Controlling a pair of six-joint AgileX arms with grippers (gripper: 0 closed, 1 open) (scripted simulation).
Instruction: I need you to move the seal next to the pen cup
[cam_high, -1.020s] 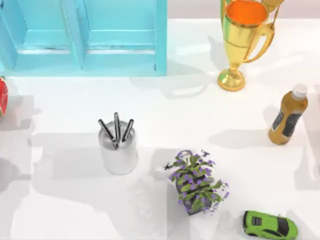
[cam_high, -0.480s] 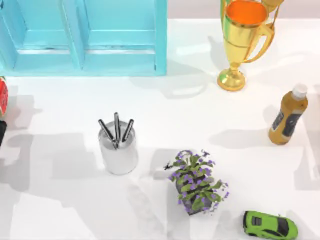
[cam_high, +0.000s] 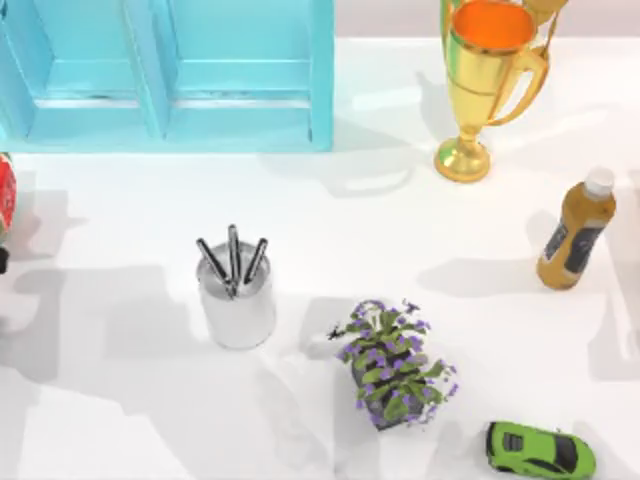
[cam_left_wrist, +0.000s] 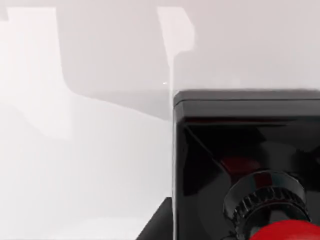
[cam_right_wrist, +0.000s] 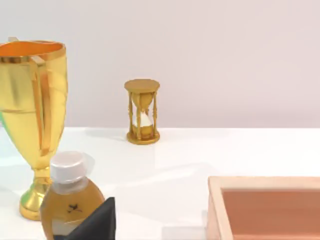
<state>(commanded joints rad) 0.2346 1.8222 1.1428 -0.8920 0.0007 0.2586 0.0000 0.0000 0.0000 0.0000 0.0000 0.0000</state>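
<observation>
The pen cup (cam_high: 237, 300), a silvery-white cylinder with three dark pens, stands left of the table's middle. The seal (cam_left_wrist: 240, 150) is very close in the left wrist view: a black square block with a ribbed black collar and a red knob (cam_left_wrist: 285, 232). It stands on the white table. A dark part of my left gripper (cam_left_wrist: 156, 229) shows just beside the block. At the far left edge of the top view there is a small black bit (cam_high: 2, 262) that I cannot identify. A dark part of my right gripper (cam_right_wrist: 95, 220) shows in front of the bottle.
A blue cabinet (cam_high: 170, 70) stands at the back left and a gold trophy (cam_high: 480, 80) at the back right. A brown bottle (cam_high: 575, 230), a flowering plant (cam_high: 392, 365) and a green toy car (cam_high: 538, 450) stand on the right. A red rounded thing (cam_high: 4, 192) is at the left edge. An hourglass (cam_right_wrist: 142, 111) and a wooden tray (cam_right_wrist: 265, 205) lie farther off.
The arm shadows on the left half of the table have slid toward the left edge. A black bit has come into sight at that edge. The cup has not moved.
</observation>
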